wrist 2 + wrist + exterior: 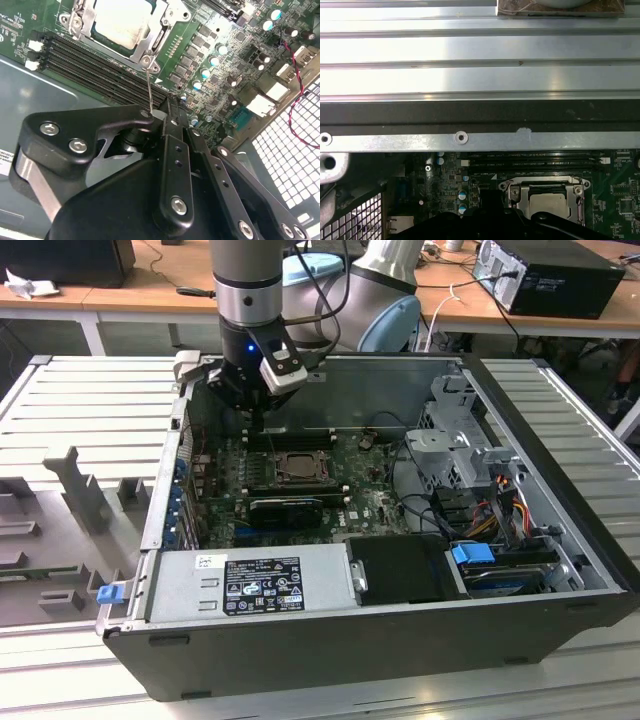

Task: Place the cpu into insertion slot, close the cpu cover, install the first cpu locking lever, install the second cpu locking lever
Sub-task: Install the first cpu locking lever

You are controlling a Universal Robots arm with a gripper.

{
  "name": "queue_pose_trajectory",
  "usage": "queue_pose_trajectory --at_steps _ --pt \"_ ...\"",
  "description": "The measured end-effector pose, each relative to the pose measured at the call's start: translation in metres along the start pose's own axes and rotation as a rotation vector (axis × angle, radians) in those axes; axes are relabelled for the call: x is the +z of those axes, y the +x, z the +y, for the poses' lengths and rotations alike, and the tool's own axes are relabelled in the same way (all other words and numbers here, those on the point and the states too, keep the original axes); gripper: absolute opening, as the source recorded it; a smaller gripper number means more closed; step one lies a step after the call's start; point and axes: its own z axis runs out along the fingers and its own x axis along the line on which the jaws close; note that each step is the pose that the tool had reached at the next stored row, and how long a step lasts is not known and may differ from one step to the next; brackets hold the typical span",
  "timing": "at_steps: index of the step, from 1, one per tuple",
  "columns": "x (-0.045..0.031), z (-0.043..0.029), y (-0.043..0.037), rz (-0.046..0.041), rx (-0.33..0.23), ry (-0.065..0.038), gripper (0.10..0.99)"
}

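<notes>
1. CPU [122, 22] sits seated in the insertion slot [82, 15] on the green motherboard [210, 45]; its pale metal face shows in both wrist views, also at [547, 202].
2. CPU cover [165, 22] appears folded down around the chip, its silver frame bordering the face on the sides in view. Whether it is fully flat cannot be told.
3. A thin wire locking lever [149, 90] rises from the socket corner by its screw up to the gripper [157, 117]. The jaws look clenched on the lever's free end, or at least touching it; the exact contact is hidden behind the black finger links.
4. Exterior view: gripper [258, 405] hangs just above the far edge of the socket [293, 465], inside the open computer case [560, 490], which lies on the ribbed metal table [90, 410].
5. Handling judgement: the chip is light, stiff and fragile, and best left untouched now it is seated. The lever is a springy steel wire, thin and slippery; hold near its bent end.
6. Edges and room: black memory slots [95, 62] run just beside the socket, between it and the case wall [470, 142]. Capacitors [205, 72] crowd the other flank. Open room is mostly upward; the wall stands near the gripper's back.
</notes>
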Motion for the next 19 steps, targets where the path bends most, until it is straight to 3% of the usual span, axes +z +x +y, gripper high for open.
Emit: queue_pose_trajectory --at_steps 19 --pt "0.0003 0.0001 -0.0068 0.0 0.0 0.0 0.106"
